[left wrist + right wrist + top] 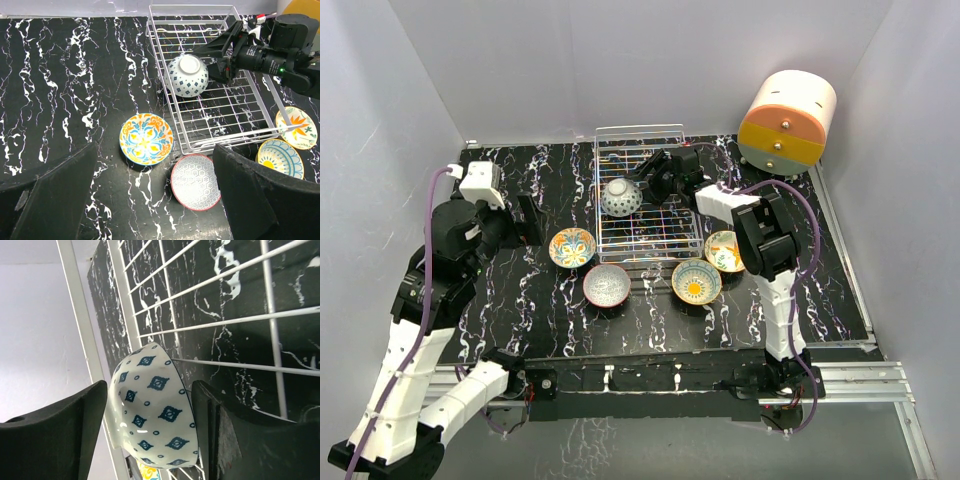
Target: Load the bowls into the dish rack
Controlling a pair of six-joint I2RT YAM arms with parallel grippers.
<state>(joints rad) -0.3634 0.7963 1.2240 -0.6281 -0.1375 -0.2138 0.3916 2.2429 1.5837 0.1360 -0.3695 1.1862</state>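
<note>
One bowl (621, 197) is laid upside down inside the dish rack (638, 128) — likely to drain — the right hand (646, 179) spread empty beside it. Four bowls (607, 285) are left just outside the rack; the left hand (528, 222) is open, empty.

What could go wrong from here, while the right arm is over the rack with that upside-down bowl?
1. The right gripper closely flanks the upturned blue-patterned bowl; pulling out off-line could drag or tip it.
2. That bowl sits at the dish rack's low left wall, so a nudge might tip it against that wall.
3. The orange-floral bowl lies right beside the right arm and could be swept.
</note>
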